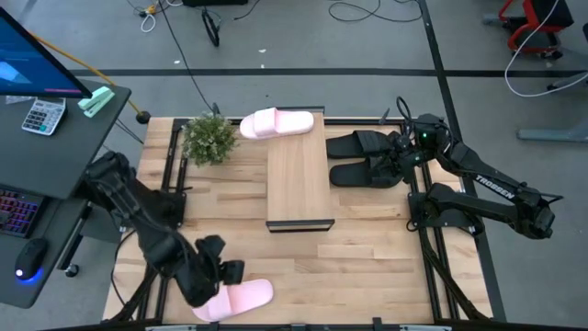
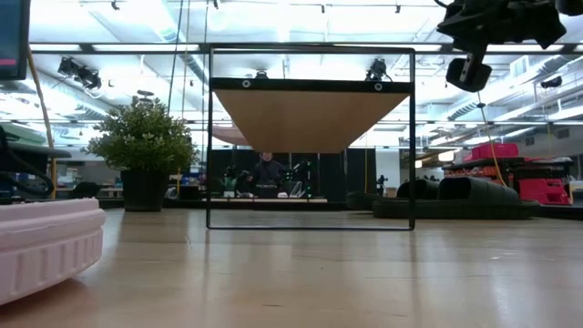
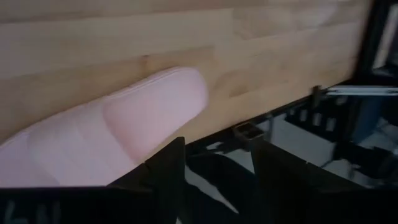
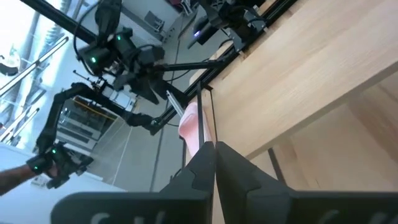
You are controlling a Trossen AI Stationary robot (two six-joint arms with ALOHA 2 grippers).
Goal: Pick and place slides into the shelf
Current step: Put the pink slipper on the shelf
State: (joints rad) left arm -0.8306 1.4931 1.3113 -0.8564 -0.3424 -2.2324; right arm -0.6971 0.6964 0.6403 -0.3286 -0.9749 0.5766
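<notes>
Left gripper [image 3: 214, 171] part-open, empty, pink slide [image 3: 118, 127] just ahead, beside the table edge [image 3: 273, 109]; off-centre closure risks nudging it overboard.

Left gripper [image 1: 223, 273] above the near table edge, fingers [image 3: 166, 174] parted, right gripper [image 1: 401, 152] raised, fingers together

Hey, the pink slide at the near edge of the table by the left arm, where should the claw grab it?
Probably across the wide strap of the pink slide, coming from above. It lies flat on the table, so its sole offers little to pinch. The left claw is already above it, fingers apart.
</notes>
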